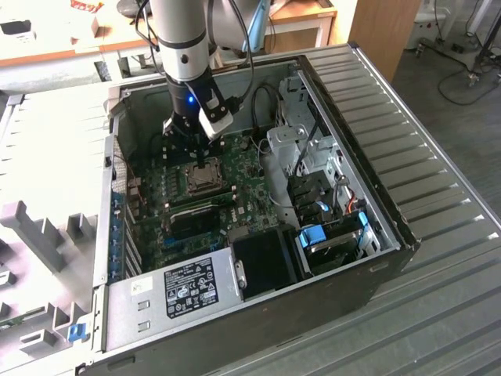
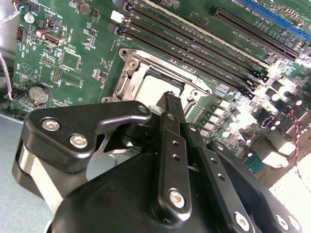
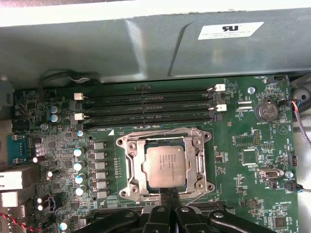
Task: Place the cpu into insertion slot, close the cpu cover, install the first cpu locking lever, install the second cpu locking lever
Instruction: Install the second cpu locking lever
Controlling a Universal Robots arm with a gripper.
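The cpu [image 3: 165,166], a small square chip with a dull silver top, lies flat in the insertion slot, which is hidden beneath it. The cpu cover [image 3: 165,141], a grey metal frame with a square window, lies down around the chip. A thin wire locking lever [image 3: 160,132] runs along the side toward the memory slots, and another lever [image 3: 207,165] runs along an adjacent side; I cannot tell whether they are latched. My gripper [image 3: 170,195] is shut, holds nothing, and has its tips at the socket's edge. The second wrist view shows the gripper [image 2: 171,99] just over the cpu [image 2: 154,87]. In the exterior view the gripper [image 1: 201,160] hangs inside the open case.
Long black memory slots [image 3: 146,104] lie beside the socket, with a row of capacitors [image 3: 79,165] on another side and a coin battery [image 3: 266,110] beyond. The grey case wall [image 3: 146,43] rises close behind. A power supply [image 1: 184,286] and a drive cage [image 1: 329,235] fill the case's near end.
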